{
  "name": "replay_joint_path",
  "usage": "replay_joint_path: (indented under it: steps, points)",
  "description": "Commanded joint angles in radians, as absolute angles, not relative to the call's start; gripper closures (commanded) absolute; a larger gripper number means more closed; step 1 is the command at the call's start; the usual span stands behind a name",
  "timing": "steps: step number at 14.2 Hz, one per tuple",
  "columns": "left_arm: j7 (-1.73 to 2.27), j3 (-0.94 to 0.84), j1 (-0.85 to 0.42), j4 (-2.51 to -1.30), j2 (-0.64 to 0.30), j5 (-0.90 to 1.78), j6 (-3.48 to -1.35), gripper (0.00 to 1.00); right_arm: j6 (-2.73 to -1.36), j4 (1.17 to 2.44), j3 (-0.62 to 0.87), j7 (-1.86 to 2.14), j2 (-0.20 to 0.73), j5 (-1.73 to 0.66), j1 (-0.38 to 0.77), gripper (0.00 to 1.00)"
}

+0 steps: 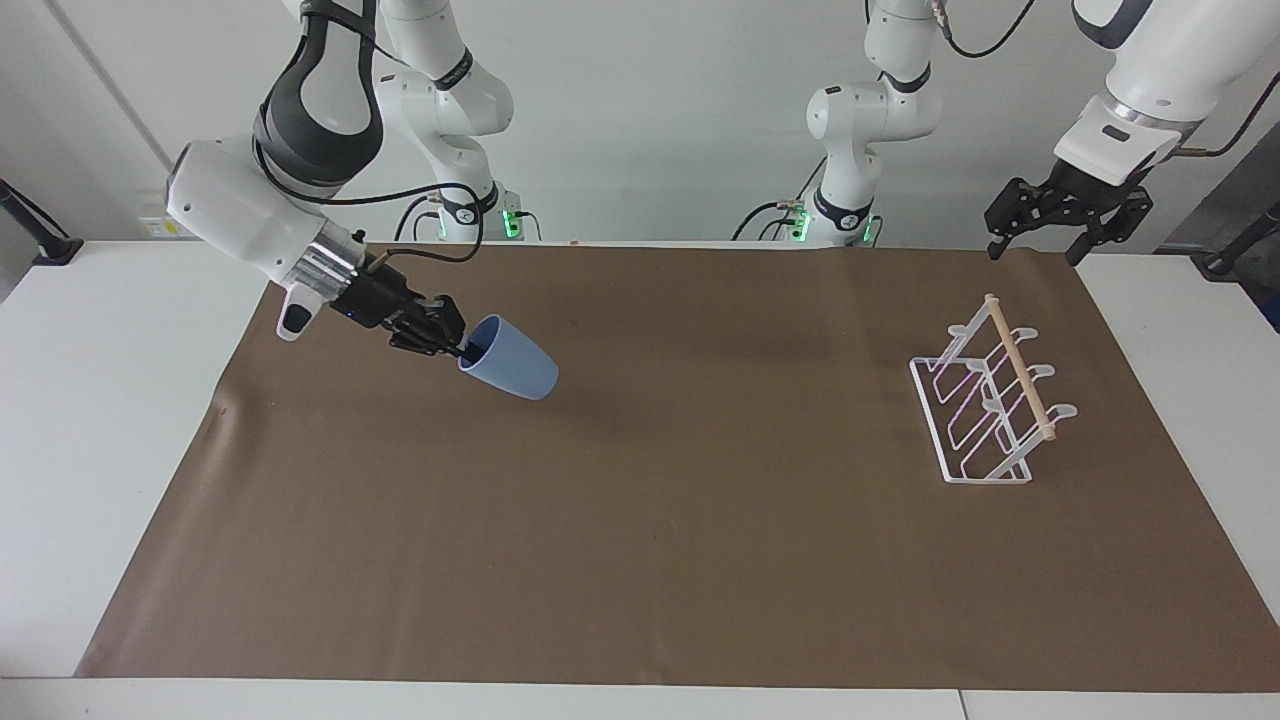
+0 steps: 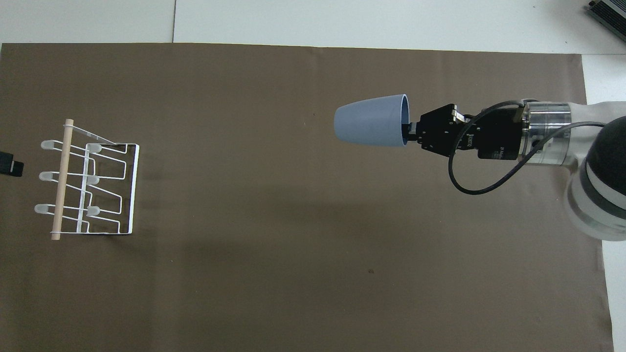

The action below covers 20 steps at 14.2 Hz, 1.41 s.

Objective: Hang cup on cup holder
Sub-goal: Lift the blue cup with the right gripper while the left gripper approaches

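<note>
The light-blue cup [image 1: 512, 373] is held tipped on its side in the air over the brown mat, toward the right arm's end of the table, base pointing toward the cup holder. My right gripper [image 1: 465, 351] is shut on its rim, one finger inside the mouth. In the overhead view the cup [image 2: 370, 121] and right gripper [image 2: 409, 133] show the same grip. The white wire cup holder [image 1: 985, 408] with a wooden dowel stands at the left arm's end and also shows in the overhead view [image 2: 88, 183]. My left gripper [image 1: 1066, 218] is open, raised over the mat's corner near the holder.
A brown mat [image 1: 640, 560] covers most of the white table [image 1: 110, 400]. Only the left gripper's tip [image 2: 11, 164] shows at the overhead view's edge beside the holder. Nothing else stands on the mat.
</note>
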<state>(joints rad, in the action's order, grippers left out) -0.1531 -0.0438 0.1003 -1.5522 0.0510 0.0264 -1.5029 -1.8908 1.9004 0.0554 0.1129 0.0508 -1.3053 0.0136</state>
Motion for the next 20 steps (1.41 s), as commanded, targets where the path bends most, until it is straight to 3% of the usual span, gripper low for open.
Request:
replay_joint_path:
  steps: [1, 4, 9, 20]
  points:
    - [-0.031, -0.055, 0.100, -1.582, 0.074, 0.072, -1.526, 0.00, -1.901, 1.960, 0.057, 0.158, 0.026, -1.461, 0.037, 1.00]
    - [0.257, -0.075, 0.080, -1.575, 0.072, 0.132, -1.526, 0.00, -1.917, 2.008, 0.057, 0.222, 0.022, -1.609, 0.101, 1.00]
    - [0.792, -0.133, 0.051, -1.549, 0.063, 0.264, -1.529, 0.00, -2.074, 2.034, 0.057, 0.285, 0.023, -1.848, 0.239, 1.00]
    - [1.740, -0.281, 0.029, -1.514, 0.029, 0.477, -1.747, 0.00, -2.117, 2.049, 0.058, 0.439, 0.021, -1.889, 0.318, 1.00]
